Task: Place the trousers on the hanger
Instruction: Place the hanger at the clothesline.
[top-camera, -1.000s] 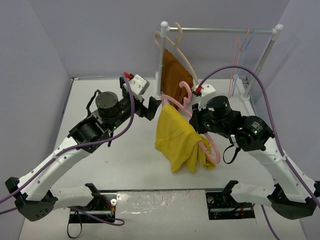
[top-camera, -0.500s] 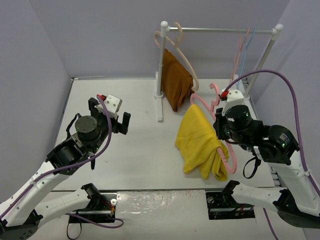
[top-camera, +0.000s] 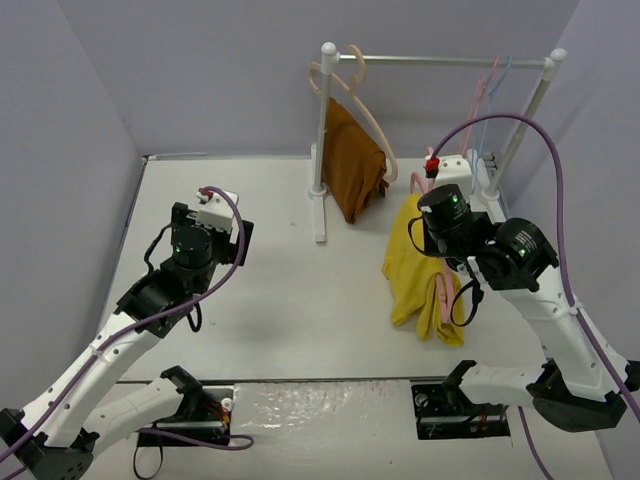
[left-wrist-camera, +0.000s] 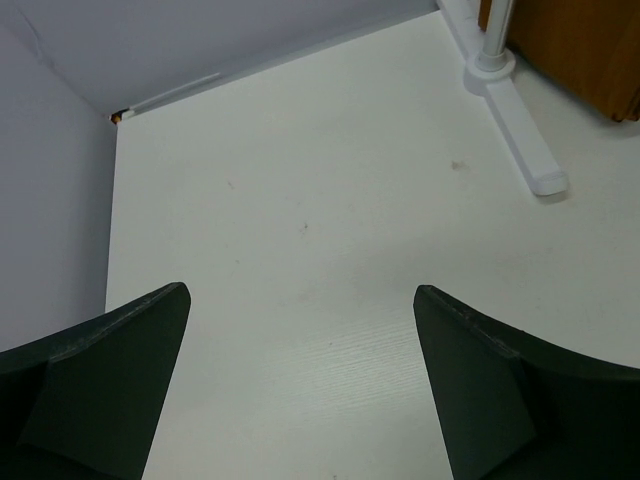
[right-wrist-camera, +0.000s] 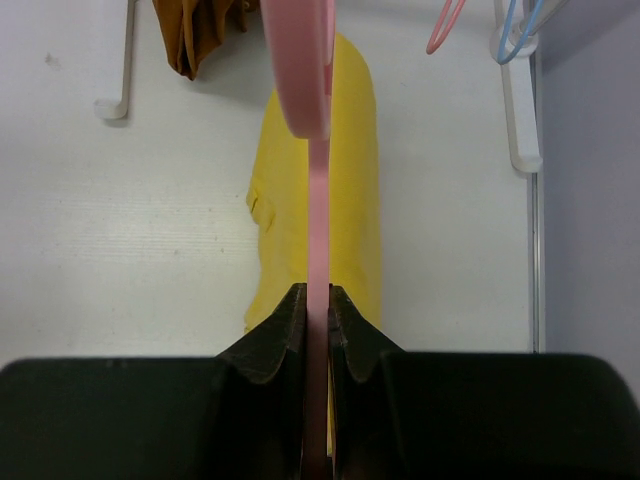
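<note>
I'm pinching the thin pink plastic hanger (right-wrist-camera: 317, 215) tight in my right gripper (right-wrist-camera: 317, 296) so the soft yellow trousers (right-wrist-camera: 352, 150) drape off it — left gripper (left-wrist-camera: 301, 292) gapes wide, empty.

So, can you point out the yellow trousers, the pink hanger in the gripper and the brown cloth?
trousers (top-camera: 405, 265), top external view, upper part of the hanging cloth.
hanger (right-wrist-camera: 318, 220), right wrist view, middle of the thin bar.
brown cloth (top-camera: 352, 165), top external view, middle of the cloth.
</note>
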